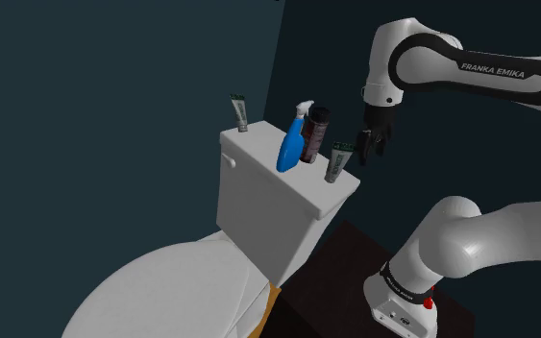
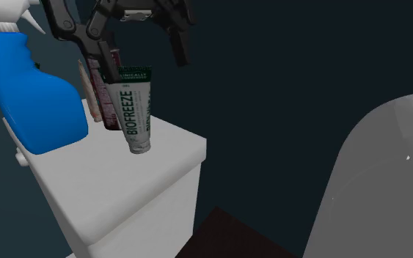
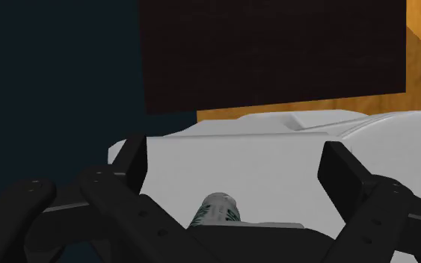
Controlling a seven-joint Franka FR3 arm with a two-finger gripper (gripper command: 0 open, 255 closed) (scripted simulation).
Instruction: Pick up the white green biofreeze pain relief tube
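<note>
The white and green Biofreeze tube (image 1: pixel 338 161) (image 2: pixel 135 110) stands upright on the near corner of the white toilet tank lid (image 1: pixel 258 165) (image 2: pixel 124 179). My black gripper (image 1: pixel 369 144) (image 2: pixel 142 59) hangs open just above the tube and, in the shoulder view, slightly to its right. In the second exterior view the fingers straddle the tube's top edge without touching it. In the wrist view the tube (image 3: pixel 217 209) shows low between the spread fingers (image 3: pixel 134 161) of the gripper (image 3: pixel 238 168), close to the palm.
A blue spray bottle (image 1: pixel 292 144) (image 2: pixel 32 102) and a dark bottle (image 1: pixel 318 130) stand right behind the tube. Another tube (image 1: pixel 238 112) stands at the lid's far end. The toilet bowl (image 1: pixel 162 288) lies below, and dark walls rise behind.
</note>
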